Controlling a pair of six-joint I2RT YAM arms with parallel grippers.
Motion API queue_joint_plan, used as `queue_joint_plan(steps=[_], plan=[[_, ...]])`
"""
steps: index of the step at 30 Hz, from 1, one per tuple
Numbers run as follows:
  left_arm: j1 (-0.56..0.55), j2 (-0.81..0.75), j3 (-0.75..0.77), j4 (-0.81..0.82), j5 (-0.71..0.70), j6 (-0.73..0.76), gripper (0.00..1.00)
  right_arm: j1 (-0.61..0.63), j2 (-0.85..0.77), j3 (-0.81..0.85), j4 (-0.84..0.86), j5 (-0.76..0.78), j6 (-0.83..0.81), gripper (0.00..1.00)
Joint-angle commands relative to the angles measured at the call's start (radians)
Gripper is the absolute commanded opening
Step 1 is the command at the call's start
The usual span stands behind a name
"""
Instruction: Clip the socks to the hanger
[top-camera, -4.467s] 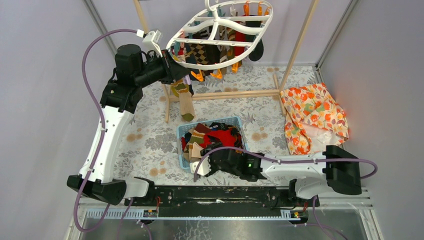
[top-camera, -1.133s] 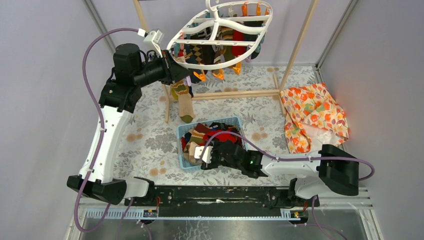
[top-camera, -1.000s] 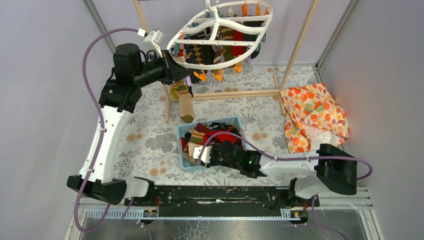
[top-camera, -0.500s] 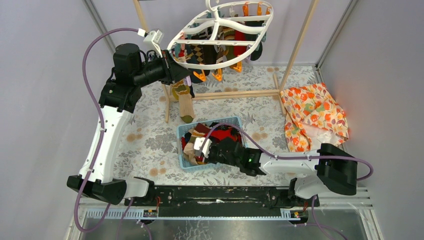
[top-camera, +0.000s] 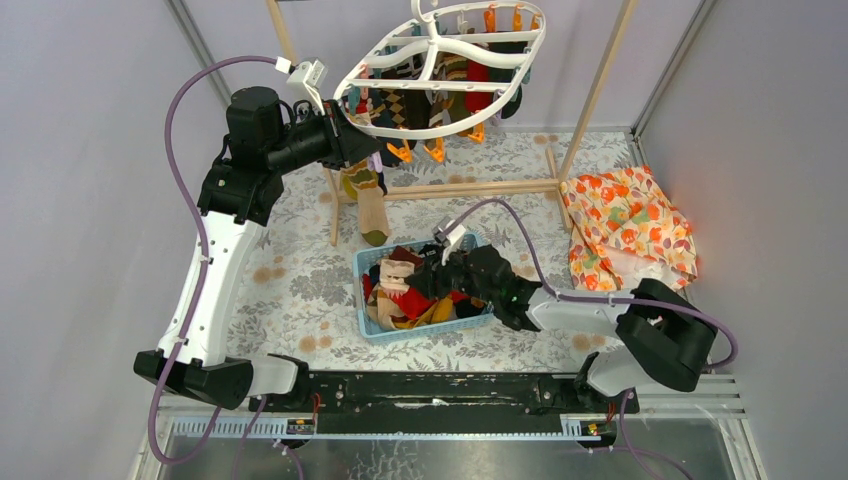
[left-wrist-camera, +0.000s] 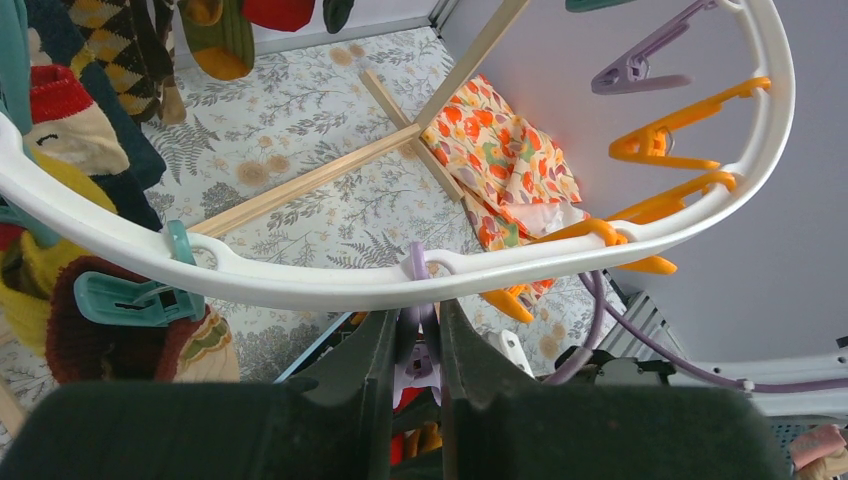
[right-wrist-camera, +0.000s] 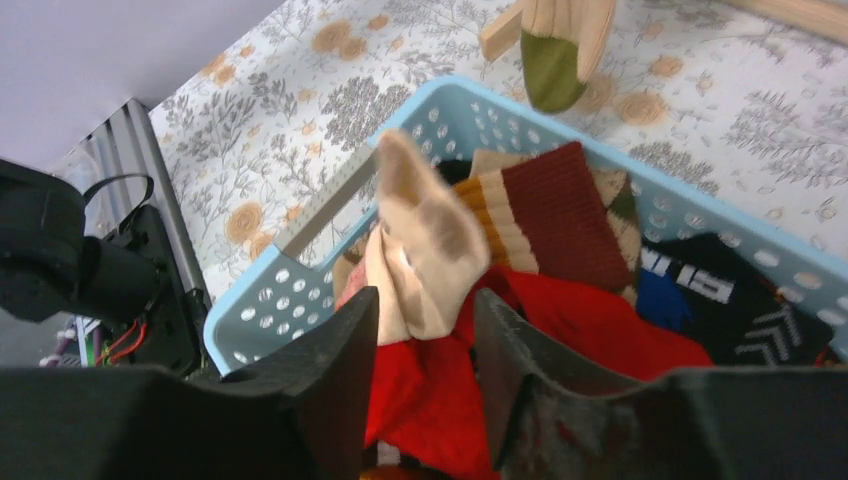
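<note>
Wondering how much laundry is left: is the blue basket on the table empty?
No, the blue basket holds a heap of socks, red, maroon-striped, beige and dark ones among them.

— How is everything laid out on your end?

— I have the hanger (top-camera: 432, 48) at the far side, between the posts of the wooden frame (top-camera: 470, 187), with the clipped socks (top-camera: 440, 100) dangling under it. My left gripper (top-camera: 365, 150) is at the hanger's left rim, its fingers around a clip (left-wrist-camera: 417, 350). A lone sock (top-camera: 372, 205) hangs just before the frame's cross rail.

— And the basket?

— The basket (top-camera: 358, 290) sits mid-table, nearer me than the frame, with the loose socks (top-camera: 400, 295) heaped in it. My right gripper (top-camera: 428, 280) reaches in from the right. The cloth (top-camera: 625, 230) lies well off right.
</note>
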Motion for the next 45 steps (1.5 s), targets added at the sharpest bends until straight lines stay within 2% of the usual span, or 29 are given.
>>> queue_joint_plan(steps=[1, 10, 15, 22, 28, 34, 38, 45], plan=[[0.004, -0.005, 0.013, -0.019, 0.025, 0.019, 0.00, -0.018, 0.033, -0.093, 0.325, -0.043, 0.187, 0.53], [0.004, -0.007, 0.012, -0.019, 0.027, 0.021, 0.00, -0.054, 0.154, -0.095, 0.540, -0.105, 0.334, 0.62], [0.004, -0.006, 0.010, -0.017, 0.026, 0.022, 0.00, -0.089, 0.224, -0.087, 0.615, -0.126, 0.457, 0.62], [0.005, -0.014, 0.002, -0.010, 0.031, 0.022, 0.00, -0.100, 0.316, -0.048, 0.611, -0.117, 0.553, 0.62], [0.005, -0.018, 0.002, -0.010, 0.033, 0.022, 0.00, -0.111, 0.393, -0.028, 0.687, -0.125, 0.680, 0.59], [0.004, -0.020, 0.000, -0.006, 0.039, 0.018, 0.00, -0.116, 0.455, -0.022, 0.783, -0.117, 0.810, 0.51], [0.005, -0.021, -0.002, -0.005, 0.042, 0.015, 0.00, -0.116, 0.457, -0.009, 0.762, -0.092, 0.847, 0.48], [0.004, -0.024, -0.002, -0.001, 0.042, 0.013, 0.00, -0.115, 0.367, 0.037, 0.551, -0.047, 0.719, 0.49]])
